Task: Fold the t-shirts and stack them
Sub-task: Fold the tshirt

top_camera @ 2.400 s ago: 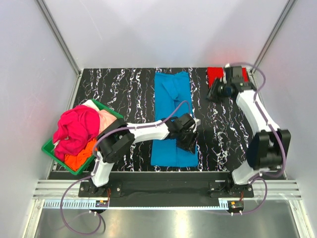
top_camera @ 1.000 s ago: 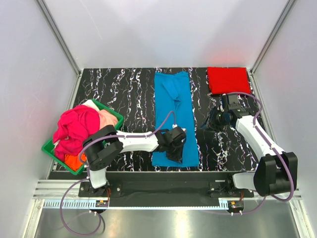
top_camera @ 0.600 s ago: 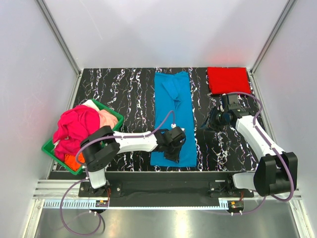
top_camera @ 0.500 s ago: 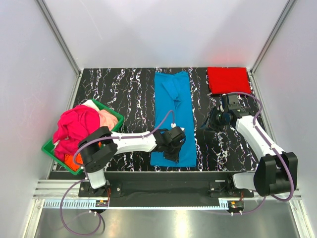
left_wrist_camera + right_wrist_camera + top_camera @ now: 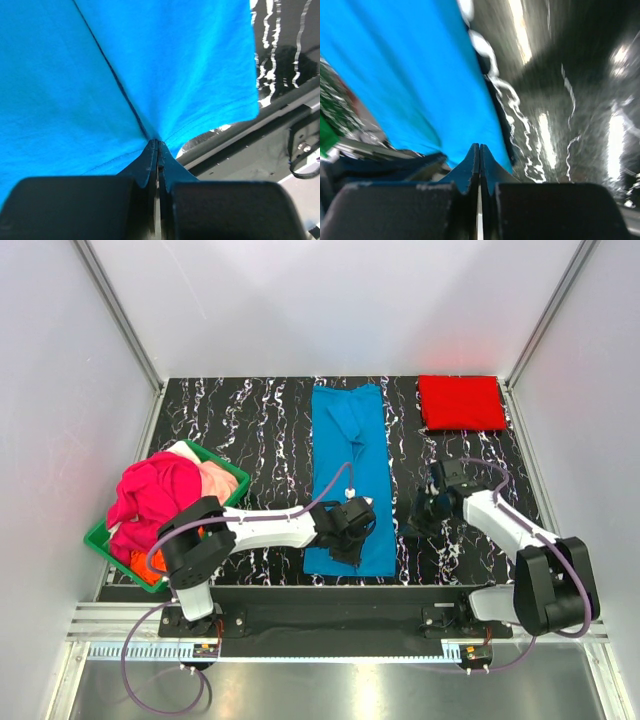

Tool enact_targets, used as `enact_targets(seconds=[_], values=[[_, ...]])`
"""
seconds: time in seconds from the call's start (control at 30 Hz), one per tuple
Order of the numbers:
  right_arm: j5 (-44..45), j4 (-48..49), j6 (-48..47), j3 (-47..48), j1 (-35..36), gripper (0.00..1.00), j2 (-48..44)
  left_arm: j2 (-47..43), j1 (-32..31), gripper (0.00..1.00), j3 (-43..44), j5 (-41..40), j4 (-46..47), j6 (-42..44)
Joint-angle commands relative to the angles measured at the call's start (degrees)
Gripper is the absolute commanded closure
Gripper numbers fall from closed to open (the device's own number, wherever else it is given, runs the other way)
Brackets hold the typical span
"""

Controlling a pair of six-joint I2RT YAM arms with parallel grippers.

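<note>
The left gripper (image 5: pixel 156 142) is clamped on the near hem of the single blue t-shirt (image 5: pixel 350 440) lying mid-tabletop. The right gripper (image 5: pixel 479 147), jaws together and empty, hovers beside that shirt. One folded red t-shirt (image 5: pixel 460 402) occupies the far right corner, and one heaped green basket (image 5: pixel 98 537) sits at the left edge.

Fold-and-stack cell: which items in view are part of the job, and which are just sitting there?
Job: blue t-shirt, flat mid-table, near hem pinched in the left gripper; red t-shirt, folded at the far right corner; magenta-pink t-shirt and orange t-shirt, heaped in the green basket.
Just there: green basket; black marbled table.
</note>
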Motion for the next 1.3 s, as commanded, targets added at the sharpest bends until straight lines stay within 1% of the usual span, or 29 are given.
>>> enact_targets(seconds=[0.0,0.03,0.13,0.33,0.47,0.57,0.7,0.77,0.87,0.97,1.07,1.17,1.2,1.23,1.27], values=[[-0.2,2.2,5.4,-3.2,3.5,1.0,0.0,1.5,-0.5,0.98,0.1,-1.5,0.0,0.8],[0.9,2.2,7.3,-4.4,5.0,1.0,-0.2,1.4,-0.6,0.96,0.1,-1.5,0.0,0.9],[1.7,2.3,10.3,-6.6,6.6,1.0,-1.9,1.4,-0.6,0.91,0.2,-1.5,-0.1,1.3],[3.4,1.7,14.7,-8.6,9.3,1.0,-5.4,2.1,-0.6,0.89,-0.1,-1.5,0.0,1.8],[4.8,2.1,16.1,-9.5,12.5,1.0,-3.9,1.8,-0.7,0.89,-0.5,-2.0,0.3,2.0],[6.6,1.1,15.8,-9.9,13.0,1.0,-2.7,1.7,-0.7,0.89,-0.5,-2.0,0.3,2.2],[9.9,0.0,17.7,-8.5,16.6,1.0,-1.2,1.5,-0.7,0.89,-0.7,-2.0,0.3,2.0],[12.1,-0.7,18.2,-6.7,18.3,1.0,1.8,1.5,-0.7,0.89,-0.6,-1.9,0.3,2.1],[12.8,-1.4,18.0,-5.2,20.4,1.0,5.1,1.4,-0.7,0.89,-0.6,-1.6,0.3,1.8],[14.9,-1.8,19.4,-4.8,22.7,1.0,5.2,1.4,-0.7,0.89,-1.0,-1.5,0.3,1.8],[15.5,-2.1,19.8,-4.4,23.2,1.0,5.7,1.0,-0.7,0.88,-1.1,-1.7,0.4,1.9],[15.7,-3.9,19.4,-3.2,23.5,1.0,5.5,-0.4,-0.7,0.87,-1.1,-2.5,0.0,2.1],[16.3,-6.2,19.3,-2.8,23.4,1.0,5.0,-1.1,-0.7,0.86,-0.7,-2.7,-0.2,2.1],[17.8,-7.2,19.1,-1.7,23.4,1.0,3.6,-1.4,-0.7,0.85,-0.6,-2.8,-0.3,2.1],[18.5,-9.7,19.2,-1.2,23.4,1.0,2.9,-2.1,-0.7,0.8,-0.2,-2.5,-0.5,2.1]])
